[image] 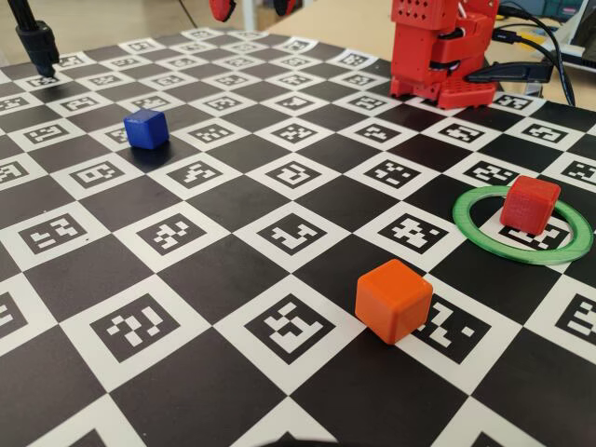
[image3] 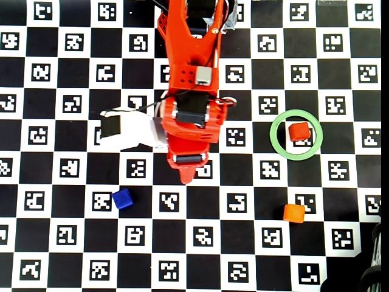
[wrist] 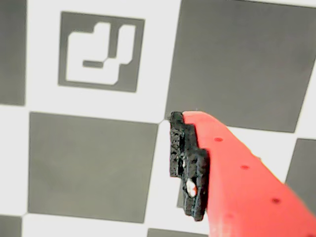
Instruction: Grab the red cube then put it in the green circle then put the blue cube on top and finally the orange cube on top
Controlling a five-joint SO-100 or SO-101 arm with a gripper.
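In the overhead view the small matte blue plastic cube [image3: 122, 198] lies down-left of the red pincer [image3: 188, 177]; the small matte red plastic cube [image3: 298, 131] already sits in the green ring [image3: 277, 145]; whether the pincer is released or clenched I cannot tell.

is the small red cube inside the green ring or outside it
Inside. The small matte red cube sits within the thin green plastic ring in the overhead view, near its centre; the fixed view agrees.

A red gripper finger [wrist: 237, 173] with a black pad [wrist: 187, 165] hangs above the checkered board [wrist: 94, 168]; a coded marker [wrist: 101, 52] lies up-left.
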